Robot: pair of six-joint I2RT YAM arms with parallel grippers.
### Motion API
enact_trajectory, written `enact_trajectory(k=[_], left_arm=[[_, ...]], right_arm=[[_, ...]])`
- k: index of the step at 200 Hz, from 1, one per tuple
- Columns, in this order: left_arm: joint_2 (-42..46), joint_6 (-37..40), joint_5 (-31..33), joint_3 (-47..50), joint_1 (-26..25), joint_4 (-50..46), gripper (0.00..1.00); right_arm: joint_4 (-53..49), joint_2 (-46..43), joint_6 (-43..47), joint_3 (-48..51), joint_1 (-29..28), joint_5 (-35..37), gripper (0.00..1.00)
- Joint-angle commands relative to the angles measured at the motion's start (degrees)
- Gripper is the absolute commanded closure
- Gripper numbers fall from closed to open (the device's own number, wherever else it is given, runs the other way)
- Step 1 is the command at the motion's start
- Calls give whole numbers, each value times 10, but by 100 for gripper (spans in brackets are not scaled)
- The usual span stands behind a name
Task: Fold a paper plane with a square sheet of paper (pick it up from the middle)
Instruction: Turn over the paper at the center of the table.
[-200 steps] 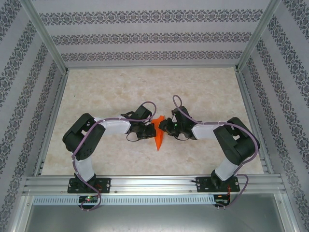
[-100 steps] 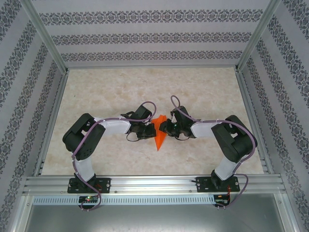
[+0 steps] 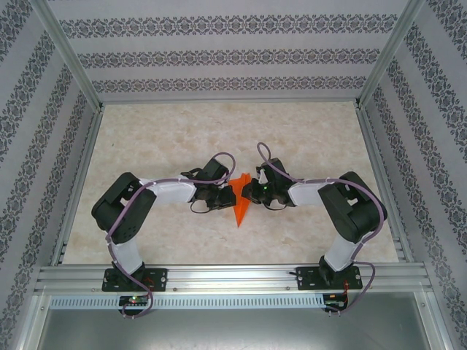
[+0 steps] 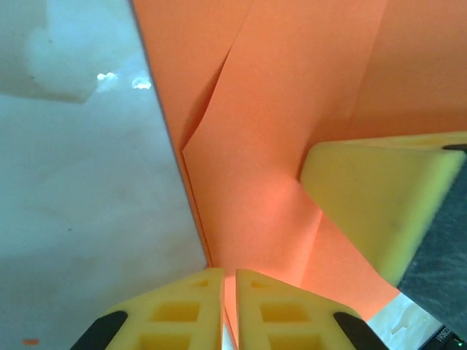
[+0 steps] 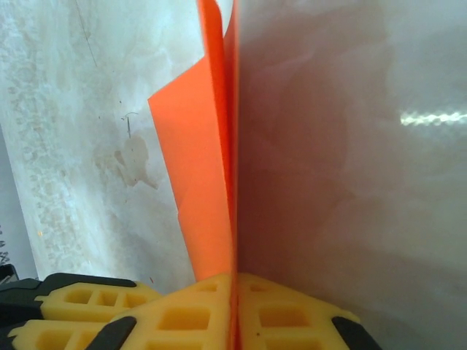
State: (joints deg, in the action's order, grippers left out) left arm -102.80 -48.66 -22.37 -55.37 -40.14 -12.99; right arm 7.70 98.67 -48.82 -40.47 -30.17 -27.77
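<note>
The square sheet of paper is folded into a narrow, pointed orange dart, the paper plane [image 3: 238, 209], which lies at the table's middle with its tip toward the near edge. My left gripper [image 3: 229, 195] meets it from the left and my right gripper [image 3: 246, 192] from the right. In the left wrist view the creased paper plane [image 4: 277, 146] runs down into the thin slit between my left gripper's [image 4: 229, 295] yellow fingers, and a right finger [image 4: 372, 197] rests on the paper. In the right wrist view my right gripper [image 5: 235, 295] is shut on the paper plane's [image 5: 201, 182] upright edge.
The marbled table top [image 3: 182, 138] is bounded by metal frame rails [image 3: 80, 182] at both sides and patterned walls behind. A metal rail [image 3: 233, 275] carrying both arm bases runs along the near edge. My left gripper's fingers [image 5: 80, 302] sit low left in the right wrist view.
My right gripper has moved slightly down and closed its jaws on the paper's edge. The left gripper and the paper have stayed almost in place.
</note>
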Motion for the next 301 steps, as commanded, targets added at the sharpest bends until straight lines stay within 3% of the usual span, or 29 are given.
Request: enact_trajectory(k=[1, 27, 44, 77, 107, 136, 178, 209, 273, 291, 301], left_arm=[[41, -11, 12, 10, 1, 29, 86], [93, -6, 51, 26, 1, 27, 82], [130, 18, 89, 31, 7, 4, 81], [210, 19, 178, 60, 42, -45, 81], [281, -7, 268, 100, 69, -86, 75], [337, -45, 317, 138, 98, -109, 73], [410, -65, 362, 171, 116, -139, 70], [454, -73, 377, 193, 121, -149, 68], [482, -70, 381, 203, 126, -161, 64], [476, -68, 377, 196, 126, -160, 64], [472, -64, 371, 193, 126, -160, 63]], right_arm=[[-29, -35, 31, -16, 9, -1, 93], [-119, -76, 71, -41, 9, 37, 94], [-230, -104, 120, -82, 1, 104, 93], [-456, -151, 207, -190, -44, 302, 93], [-675, -124, 183, -309, -82, 533, 93], [-783, -46, 162, -382, -133, 634, 92], [-841, 109, 134, -480, -206, 650, 91], [-840, 211, 117, -554, -241, 600, 87], [-763, 264, 123, -601, -254, 485, 81], [-711, 242, 137, -577, -254, 426, 70], [-683, 217, 139, -560, -255, 406, 54]])
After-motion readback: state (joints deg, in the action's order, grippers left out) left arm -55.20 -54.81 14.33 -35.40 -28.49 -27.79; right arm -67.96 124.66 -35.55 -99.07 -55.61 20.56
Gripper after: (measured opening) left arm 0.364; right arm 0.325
